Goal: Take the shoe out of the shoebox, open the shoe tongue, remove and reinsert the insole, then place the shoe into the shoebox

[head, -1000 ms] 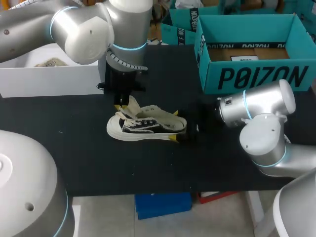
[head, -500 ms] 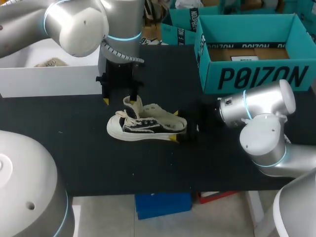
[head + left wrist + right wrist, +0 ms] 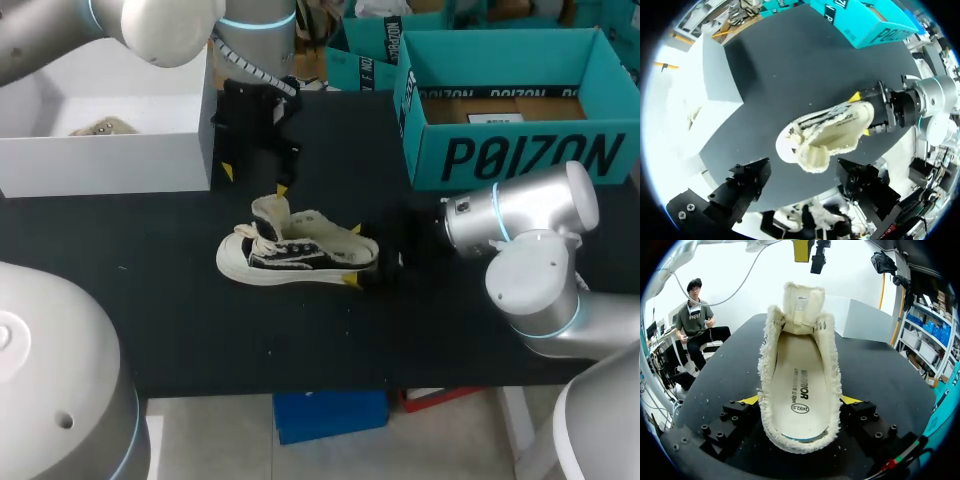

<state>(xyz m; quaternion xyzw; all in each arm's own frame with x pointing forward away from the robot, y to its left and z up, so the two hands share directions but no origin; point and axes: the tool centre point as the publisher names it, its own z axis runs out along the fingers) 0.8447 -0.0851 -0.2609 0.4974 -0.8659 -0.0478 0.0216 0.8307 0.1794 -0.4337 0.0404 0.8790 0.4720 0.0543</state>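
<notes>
Shoe (image 3: 295, 250), insole (image 3: 797, 390) inside, outside teal shoebox (image 3: 520, 150), pinched by right hand (image 3: 352, 255); left hand (image 3: 254, 180) spread above.

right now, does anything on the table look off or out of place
Nothing is spilled or damaged. Only the tongue of the shoe stands out: it sticks straight up at the toe end. The shoe sits level, heel clamped in the right end effector.

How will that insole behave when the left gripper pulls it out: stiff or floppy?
Probably floppy: the insole looks thin and lies flat inside the shoe. Likely light, too. It fits edge to edge, so it may drag and lift the shoe; the right gripper, shut on the heel, should counter that.
</notes>
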